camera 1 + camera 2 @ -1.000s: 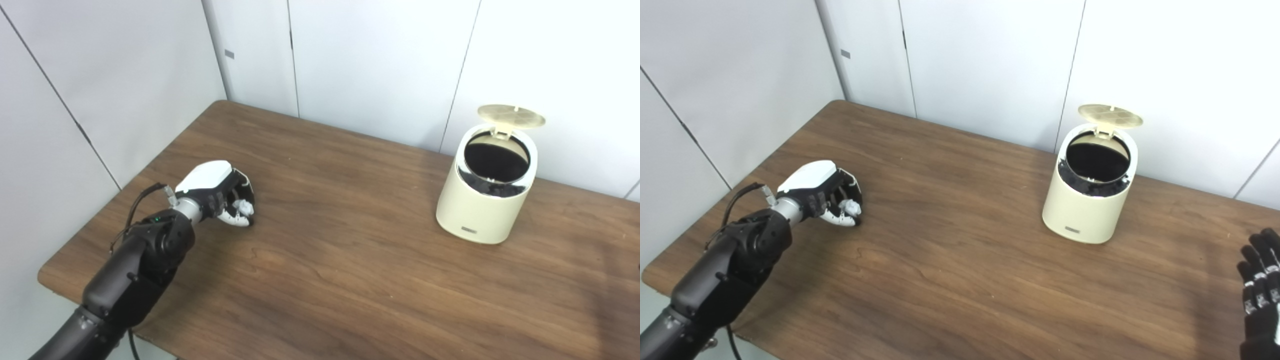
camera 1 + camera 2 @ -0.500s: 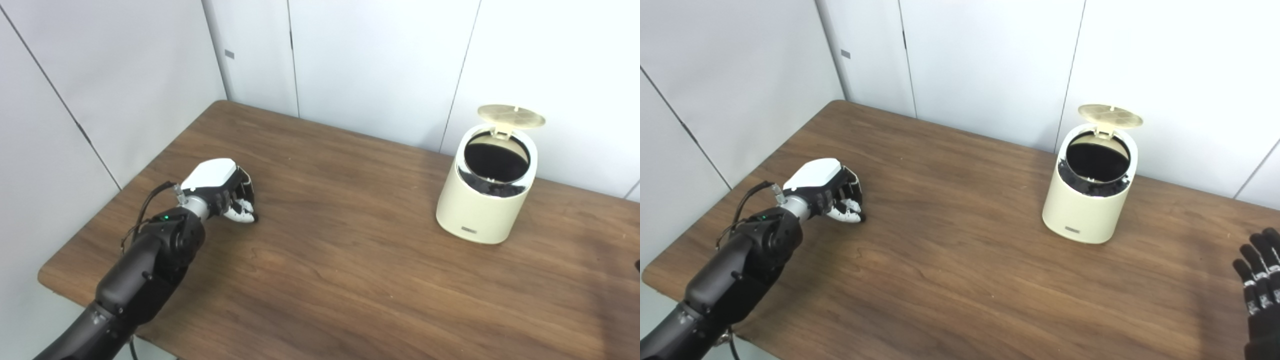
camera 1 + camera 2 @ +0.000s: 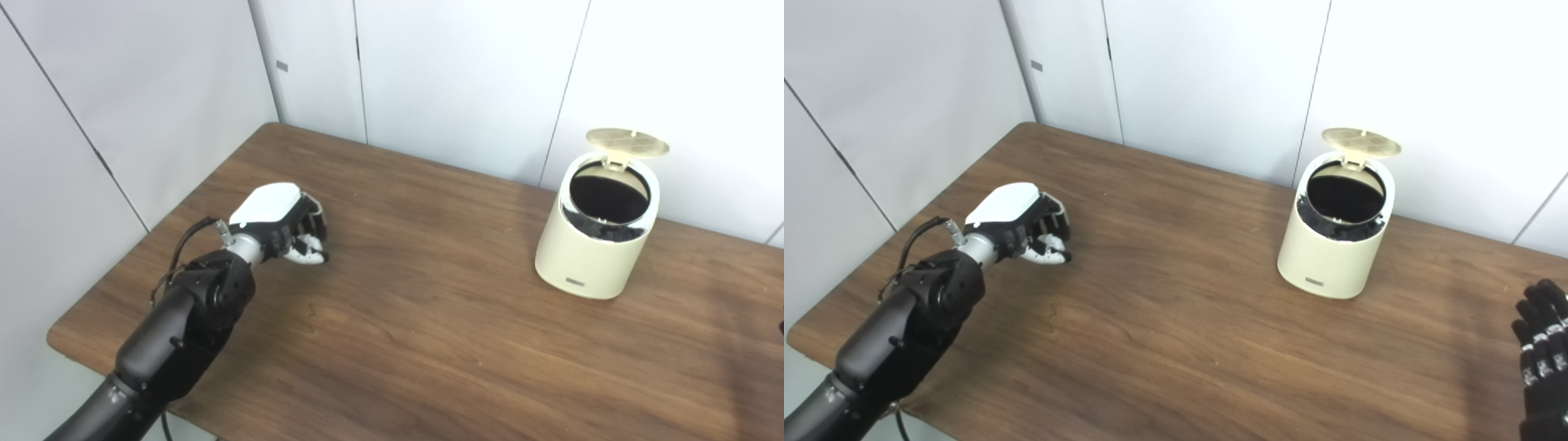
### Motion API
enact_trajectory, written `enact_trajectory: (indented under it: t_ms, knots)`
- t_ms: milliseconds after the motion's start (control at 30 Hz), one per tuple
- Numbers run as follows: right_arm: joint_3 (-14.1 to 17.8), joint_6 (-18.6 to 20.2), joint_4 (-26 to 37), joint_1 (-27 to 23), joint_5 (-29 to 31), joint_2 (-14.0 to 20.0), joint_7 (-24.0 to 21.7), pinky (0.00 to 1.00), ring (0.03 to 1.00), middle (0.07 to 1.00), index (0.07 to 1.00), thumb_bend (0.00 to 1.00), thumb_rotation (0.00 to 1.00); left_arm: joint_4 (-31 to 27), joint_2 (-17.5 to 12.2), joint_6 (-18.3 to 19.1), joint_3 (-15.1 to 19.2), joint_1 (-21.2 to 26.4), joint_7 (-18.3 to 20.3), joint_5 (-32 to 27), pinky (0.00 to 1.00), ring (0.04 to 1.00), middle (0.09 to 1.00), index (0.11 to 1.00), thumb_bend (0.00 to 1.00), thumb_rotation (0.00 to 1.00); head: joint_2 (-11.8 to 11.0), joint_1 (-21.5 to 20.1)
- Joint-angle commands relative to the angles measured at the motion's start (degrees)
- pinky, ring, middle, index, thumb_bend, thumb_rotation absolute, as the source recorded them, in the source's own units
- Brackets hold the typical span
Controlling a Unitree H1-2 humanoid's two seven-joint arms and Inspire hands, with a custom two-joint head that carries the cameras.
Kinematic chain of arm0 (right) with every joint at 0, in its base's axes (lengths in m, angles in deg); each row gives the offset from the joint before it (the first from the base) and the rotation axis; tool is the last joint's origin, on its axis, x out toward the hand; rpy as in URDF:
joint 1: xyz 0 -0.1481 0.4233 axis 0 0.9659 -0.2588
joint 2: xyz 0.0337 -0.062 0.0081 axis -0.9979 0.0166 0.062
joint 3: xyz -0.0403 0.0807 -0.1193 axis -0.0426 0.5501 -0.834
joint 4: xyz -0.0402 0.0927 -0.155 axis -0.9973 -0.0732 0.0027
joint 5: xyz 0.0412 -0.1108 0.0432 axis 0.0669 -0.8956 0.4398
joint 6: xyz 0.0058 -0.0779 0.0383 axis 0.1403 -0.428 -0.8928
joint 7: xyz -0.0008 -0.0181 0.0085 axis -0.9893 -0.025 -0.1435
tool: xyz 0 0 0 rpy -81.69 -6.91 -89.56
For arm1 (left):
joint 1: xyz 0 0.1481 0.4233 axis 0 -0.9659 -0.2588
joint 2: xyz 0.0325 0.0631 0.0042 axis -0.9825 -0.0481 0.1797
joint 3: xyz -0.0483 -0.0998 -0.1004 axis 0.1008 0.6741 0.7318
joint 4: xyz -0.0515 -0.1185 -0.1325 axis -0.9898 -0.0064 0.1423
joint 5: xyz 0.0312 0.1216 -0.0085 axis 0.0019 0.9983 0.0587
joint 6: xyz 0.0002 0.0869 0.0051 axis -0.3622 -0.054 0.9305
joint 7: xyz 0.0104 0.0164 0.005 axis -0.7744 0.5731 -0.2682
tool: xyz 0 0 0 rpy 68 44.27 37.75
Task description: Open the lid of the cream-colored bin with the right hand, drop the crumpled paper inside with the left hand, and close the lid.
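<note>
Since the earlier frames the left hand (image 3: 283, 223) has lifted off the desk (image 3: 429, 318) and shifted a little toward the cream-colored bin (image 3: 597, 229), its fingers curled tight around the crumpled paper (image 3: 304, 252), of which only a small white bit shows beneath the fingers. The hand is well apart from the bin, far to the bin's left. The bin stands upright on the desk near the back wall, its lid (image 3: 626, 141) tipped up on the rear hinge and its round mouth open; the inside looks dark, and what lies in it cannot be made out. The right hand (image 3: 1542, 361) is to the bin's right and nearer the camera, fingers spread and holding nothing.
</note>
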Motion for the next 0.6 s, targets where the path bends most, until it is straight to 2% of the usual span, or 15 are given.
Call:
enact_trajectory:
  t_ms: [0, 167, 267, 433, 567]
  knots:
    - [-0.2, -2.2, 0.59, -1.08, -0.08, -0.05, -0.63, 0.99, 0.93, 0.894, 0.829, 0.45, 0.95, -3.21, -0.47, 0.39, 0.43, 3.89, -0.15, 0.84, 0.37, 0.399, 0.478, 0.491, 0.48, 0.0, 0.07, -0.55]
    - [0.06, -4.04, -1.7, -1.41, 1.22, 0.32, -2.61, 1.0, 0.965, 0.941, 0.862, 0.5, 0.93, -5.33, 1.4, 1.74, -1.14, 7.57, 1.57, 3.08, 0.37, 0.409, 0.496, 0.474, 0.48, 0.0, 0.18, -2.13]
    - [0.46, -4.65, -2.92, -1.41, 1.26, 0.16, -2.78, 1.0, 0.964, 0.939, 0.871, 0.51, 0.95, -6.14, 3.18, 2.19, -1.87, 10.07, 3.76, 4.65, 0.36, 0.401, 0.492, 0.48, 0.47, 0.0, 0.25, -3.39]
    - [0.77, -7.0, -5.44, -1.39, 1.07, -0.02, -3.36, 1.0, 0.968, 0.943, 0.878, 0.53, 0.95, -5.45, 4.65, 1.6, -4.1, 13.78, 5.04, 5.64, 0.38, 0.402, 0.489, 0.499, 0.48, 0.0, 0.4, -6.21]
    - [0.85, -9.87, -8.25, -1.37, 0.77, 0.26, -4.4, 1.0, 0.958, 0.932, 0.867, 0.53, 0.95, -4.97, 6.46, 1.72, -6.19, 16.98, 6.37, 6.73, 0.3, 0.37, 0.451, 0.518, 0.47, 0.0, 0.46, -8.65]
